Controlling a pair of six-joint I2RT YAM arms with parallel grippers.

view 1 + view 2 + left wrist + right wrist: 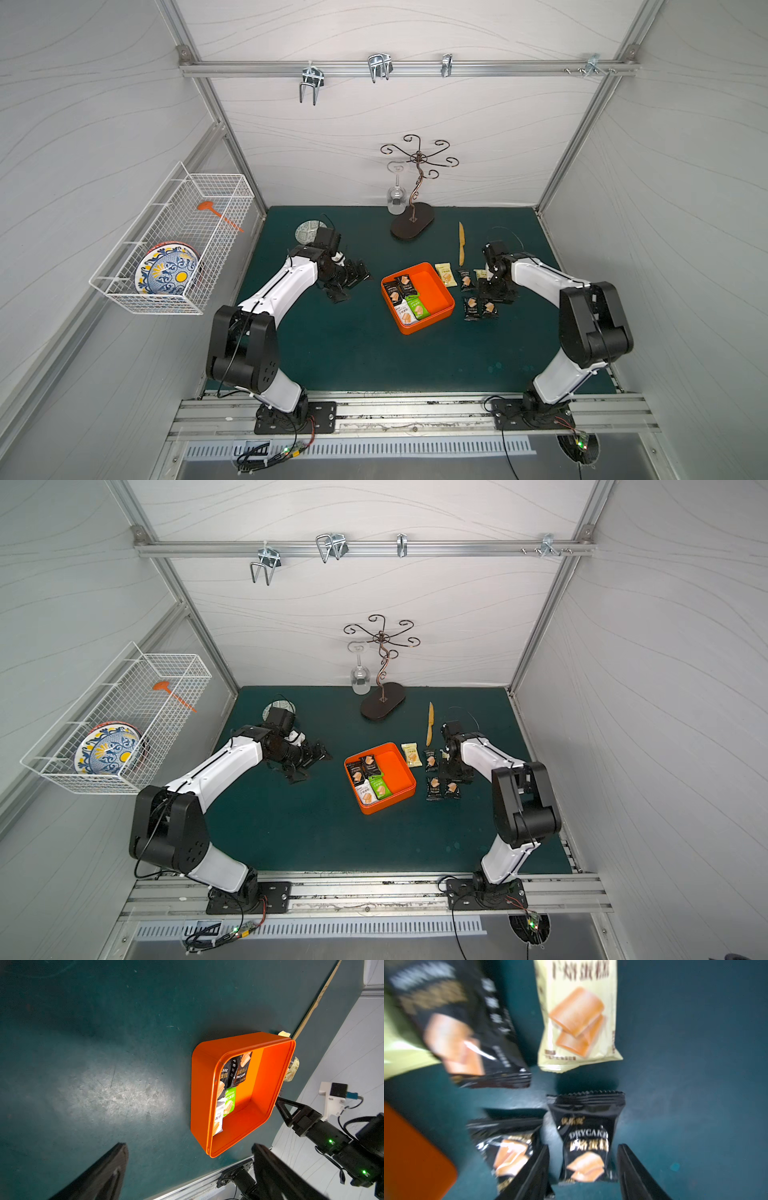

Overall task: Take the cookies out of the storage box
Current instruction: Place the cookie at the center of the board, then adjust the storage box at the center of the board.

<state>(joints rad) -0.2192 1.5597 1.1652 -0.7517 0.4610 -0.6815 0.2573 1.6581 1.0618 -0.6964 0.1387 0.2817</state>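
Storage box [434, 291]: on the mat, between the two arms.
Cookies inside [393, 291]: four packets along the box wall facing the left arm, long sides parallel to that wall.
Cookies outside [471, 308]: on the mat just past the opposite wall.
Right gripper [583, 1147]: above the outside cookies, jaws parted and clear of a black packet [586, 1134] lying flat between them.
Left gripper [189, 1146]: near the cookie-side wall, spread wide, empty.
Nearer arm: probably the left.

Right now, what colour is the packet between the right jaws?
Black packet, best seen in the right wrist view.
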